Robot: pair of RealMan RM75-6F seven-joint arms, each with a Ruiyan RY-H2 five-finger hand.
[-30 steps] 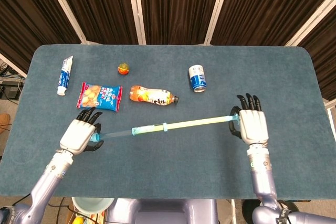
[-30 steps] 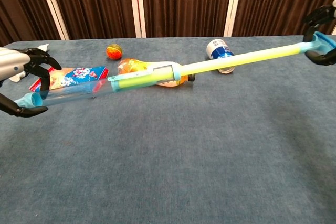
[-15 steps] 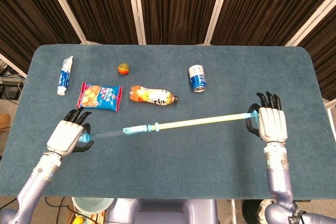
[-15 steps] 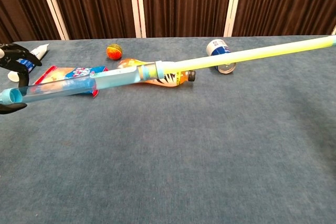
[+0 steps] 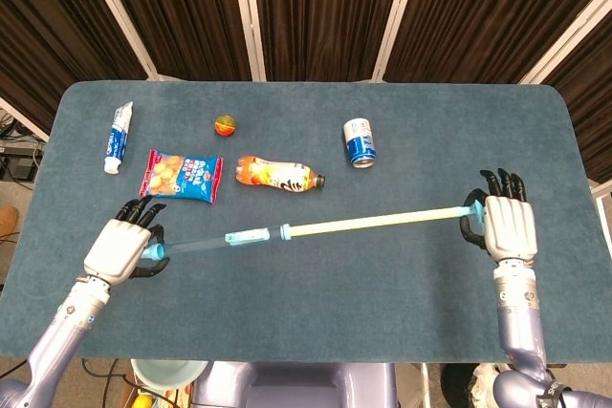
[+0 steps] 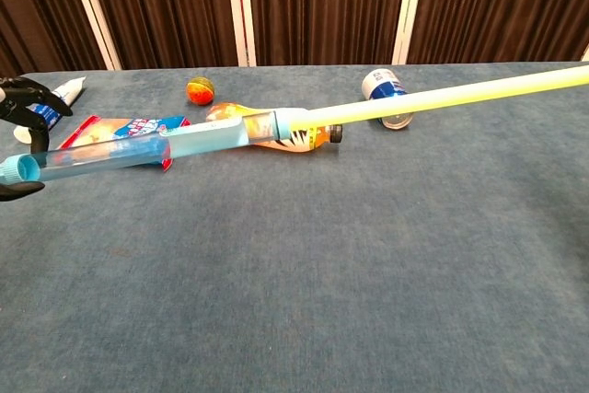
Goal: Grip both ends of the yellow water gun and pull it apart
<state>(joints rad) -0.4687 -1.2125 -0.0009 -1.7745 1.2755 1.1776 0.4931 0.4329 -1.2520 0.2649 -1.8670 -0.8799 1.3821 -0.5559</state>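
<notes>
The yellow water gun [image 5: 363,222] hangs above the table, stretched long between both hands. Its clear blue barrel [image 6: 147,148] runs left and its yellow plunger rod [image 6: 442,97] runs right. My left hand [image 5: 122,246] holds the barrel's blue end cap [image 6: 20,167]; in the chest view only its dark fingertips [image 6: 28,97] show at the left edge. My right hand [image 5: 505,226] holds the rod's blue handle end [image 5: 471,210] and lies outside the chest view.
At the back of the blue table [image 5: 316,312] lie a toothpaste tube [image 5: 118,137], a snack bag [image 5: 182,175], a small orange ball [image 5: 226,124], an orange drink bottle [image 5: 277,174] on its side and a blue can [image 5: 359,142].
Both hands have drawn apart over the last second, the right hand moving right and the left moving left. The yellow rod has slid far out of the blue barrel.
</notes>
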